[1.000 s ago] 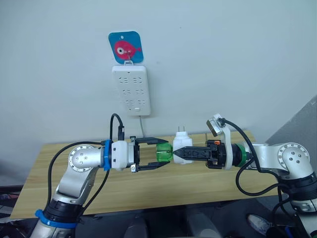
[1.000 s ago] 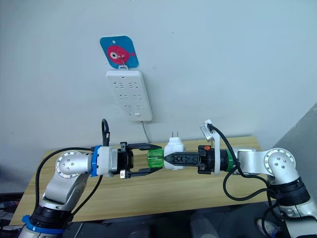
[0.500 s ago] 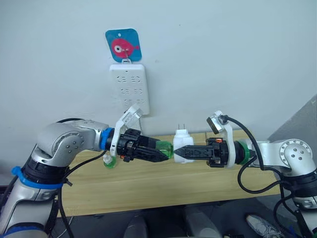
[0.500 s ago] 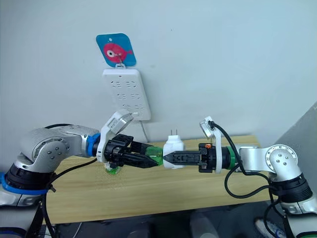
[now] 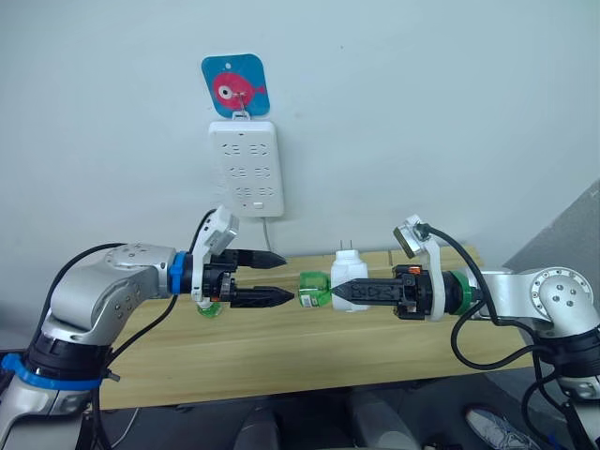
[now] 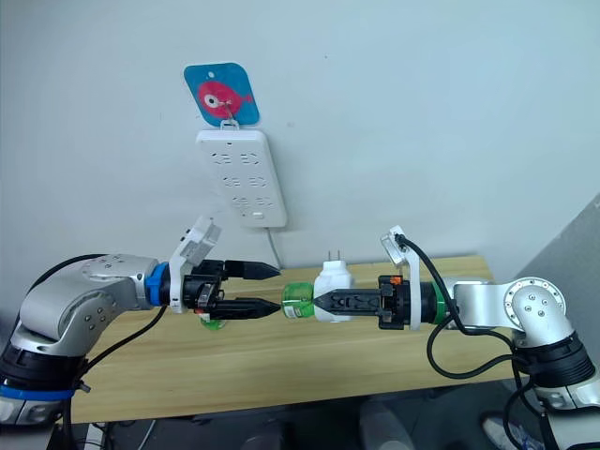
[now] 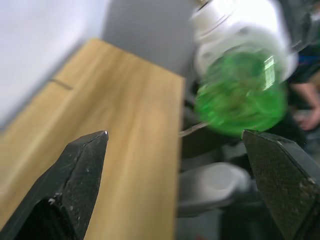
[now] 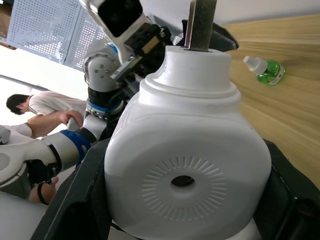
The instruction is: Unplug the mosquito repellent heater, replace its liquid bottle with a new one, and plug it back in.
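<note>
My right gripper (image 5: 339, 292) is shut on the white mosquito repellent heater (image 5: 349, 272), held above the table with its two prongs (image 8: 200, 20) pointing toward the wall. A green liquid bottle (image 5: 312, 288) sticks out of the heater's end toward my left gripper (image 5: 279, 277). That gripper is open, its fingertips (image 7: 95, 145) just short of the bottle's base (image 7: 240, 95), not touching it. A second green bottle with a white cap (image 8: 265, 70) stands on the table, partly hidden behind my left gripper (image 5: 208, 308).
A white multi-socket power strip (image 5: 244, 169) hangs on the wall under a blue fish hook (image 5: 235, 86), its cable dropping behind the wooden table (image 5: 375, 347). A person (image 8: 35, 105) shows beyond the table's end in the right wrist view.
My left gripper, closed around the green bottle half a second ago, has opened and drawn back to the left. The bottle stays in the heater. The right arm has barely moved.
</note>
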Tool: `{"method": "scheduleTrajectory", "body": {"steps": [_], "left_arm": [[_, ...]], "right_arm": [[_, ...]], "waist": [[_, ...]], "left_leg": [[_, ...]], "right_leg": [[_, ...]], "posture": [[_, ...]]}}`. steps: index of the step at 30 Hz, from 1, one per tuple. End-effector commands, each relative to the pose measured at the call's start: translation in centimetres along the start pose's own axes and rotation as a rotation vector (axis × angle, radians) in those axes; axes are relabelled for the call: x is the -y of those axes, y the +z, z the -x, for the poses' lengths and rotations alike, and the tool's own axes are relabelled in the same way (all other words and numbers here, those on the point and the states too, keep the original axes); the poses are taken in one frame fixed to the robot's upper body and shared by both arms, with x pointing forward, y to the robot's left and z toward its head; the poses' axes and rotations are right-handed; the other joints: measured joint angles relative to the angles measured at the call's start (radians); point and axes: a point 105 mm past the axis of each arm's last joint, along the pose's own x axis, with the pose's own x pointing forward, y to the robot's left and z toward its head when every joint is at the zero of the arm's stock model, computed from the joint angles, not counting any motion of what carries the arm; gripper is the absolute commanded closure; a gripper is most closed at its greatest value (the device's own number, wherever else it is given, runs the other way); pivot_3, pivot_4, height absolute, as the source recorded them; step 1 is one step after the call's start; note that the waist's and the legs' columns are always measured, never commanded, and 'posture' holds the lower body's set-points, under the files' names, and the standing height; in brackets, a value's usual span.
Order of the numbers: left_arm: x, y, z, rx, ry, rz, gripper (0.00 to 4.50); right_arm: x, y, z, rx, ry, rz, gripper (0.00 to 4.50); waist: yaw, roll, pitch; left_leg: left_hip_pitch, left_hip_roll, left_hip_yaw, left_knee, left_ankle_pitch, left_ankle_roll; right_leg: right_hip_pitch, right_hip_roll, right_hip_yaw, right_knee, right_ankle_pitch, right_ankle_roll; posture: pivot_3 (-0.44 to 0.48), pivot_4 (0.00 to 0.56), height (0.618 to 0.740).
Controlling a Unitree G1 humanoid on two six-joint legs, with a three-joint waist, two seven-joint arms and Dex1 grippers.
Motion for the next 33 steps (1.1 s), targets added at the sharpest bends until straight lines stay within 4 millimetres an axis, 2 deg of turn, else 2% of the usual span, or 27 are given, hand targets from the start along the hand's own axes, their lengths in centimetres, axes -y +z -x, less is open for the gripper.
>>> {"method": "scheduleTrajectory", "body": {"steps": [1,4,7,14,29,33], "left_arm": [[0.2,0.4,0.7,0.043,0.059,-0.288,0.0],[1.1,-0.4,0.5,0.071,0.055,-0.509,0.0],[1.8,-0.3,0.1,0.144,0.067,-0.683,0.0],[2.1,0.5,-1.5,0.289,0.127,-0.922,0.0],[2.3,0.6,-3.4,0.335,0.029,-0.997,0.0],[2.6,1.1,-3.9,0.347,0.011,-0.985,0.85]], "right_arm": [[-0.3,1.0,0.1,0.05,0.011,0.0,1.45],[-0.2,1.1,0.1,0.06,0.007,-0.004,1.45],[-0.2,1.2,0.0,0.062,0.007,-0.005,1.45],[-0.3,1.4,-0.1,0.066,0.009,-0.003,1.45],[-0.4,1.6,-0.2,0.065,0.009,0.007,1.45],[-0.5,1.5,-0.2,0.065,0.01,0.008,1.45]], "waist": [[0.0,0.0,0.0],[0.003,0.0,0.0],[0.005,0.0,0.0],[0.003,0.0,0.0],[-0.001,0.0,-0.001],[-0.002,0.0,-0.001]], "left_leg": [[0.0,0.0,0.0,0.0,0.0,0.0],[0.0,0.0,0.001,0.0,0.0,0.0],[-0.001,-0.001,0.002,0.0,0.0,0.0],[-0.001,-0.002,0.004,0.001,0.0,0.0],[0.0,-0.002,0.003,0.002,0.0,0.0],[0.0,-0.002,0.003,0.002,0.0,0.0]], "right_leg": [[0.0,0.0,0.0,0.0,0.0,0.0],[0.0,-0.001,0.001,-0.001,0.001,-0.002],[0.0,-0.002,0.001,-0.001,0.003,-0.004],[0.001,-0.002,0.002,-0.002,0.004,-0.001],[0.001,-0.002,0.002,-0.001,0.005,-0.001],[0.001,-0.002,0.002,-0.001,0.005,-0.001]], "posture": [[-0.121,0.104,0.74],[-0.121,0.104,0.74],[-0.121,0.104,0.74],[-0.125,0.099,0.74],[-0.13,0.101,0.74],[-0.132,0.102,0.74]]}}
